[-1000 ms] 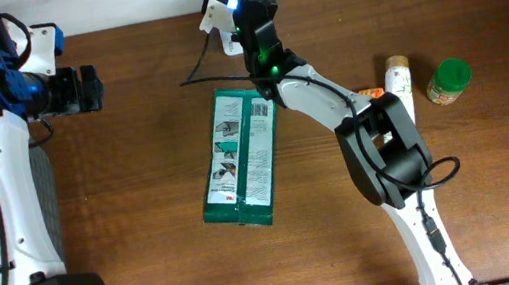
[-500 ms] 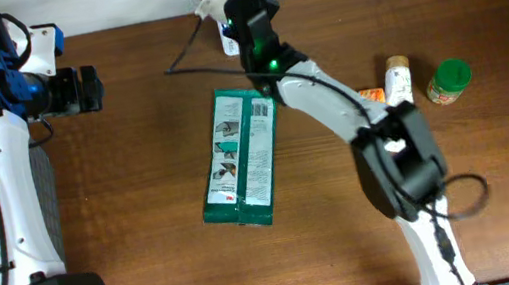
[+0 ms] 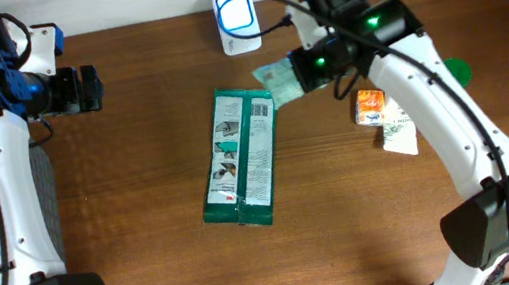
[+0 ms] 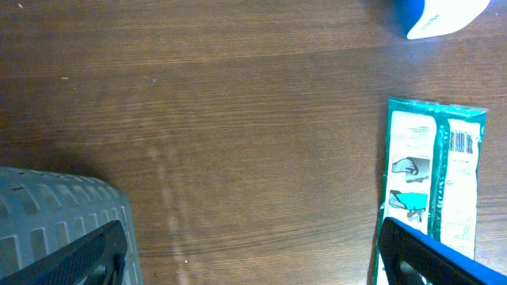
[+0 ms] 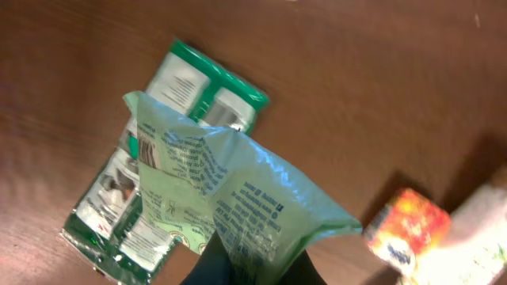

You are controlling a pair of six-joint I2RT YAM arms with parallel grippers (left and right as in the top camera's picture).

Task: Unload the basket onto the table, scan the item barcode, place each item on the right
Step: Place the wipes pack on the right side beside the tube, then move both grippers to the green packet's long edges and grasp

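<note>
We count two arms. The left gripper (image 3: 85,89) hangs over the far-left part of the worktop (image 3: 152,269), its jaws wide apart with nothing between them. In its own camera only two fingertips (image 4: 87,257) show, cut off by the bottom edge.

The right gripper (image 3: 303,72) has its jaws clamped on the one pale green packet (image 3: 274,84). It holds the packet up off the worktop, just in front of the single white scanner (image 3: 235,10) and above the top corner of the dark green pack (image 3: 240,157).

We count three packs lying flat. They are the dark green pack, one small orange pack (image 3: 368,105) and one white packet (image 3: 398,133). The last two lie just beside each other, partly under the right arm. One green-lidded jar (image 3: 457,70) peeks out past that arm, mostly hidden.

From the right wrist the jaws are almost wholly covered by the crumpled packet. Its print is too blurred for us to pick out a barcode. The dark green pack shows one barcode (image 4: 463,142) near its top end.

From the left wrist the scanner is cut off at the top edge. One grey ribbed surface (image 4: 55,218) fills the lower-left corner, and we cannot tell what it is.
</note>
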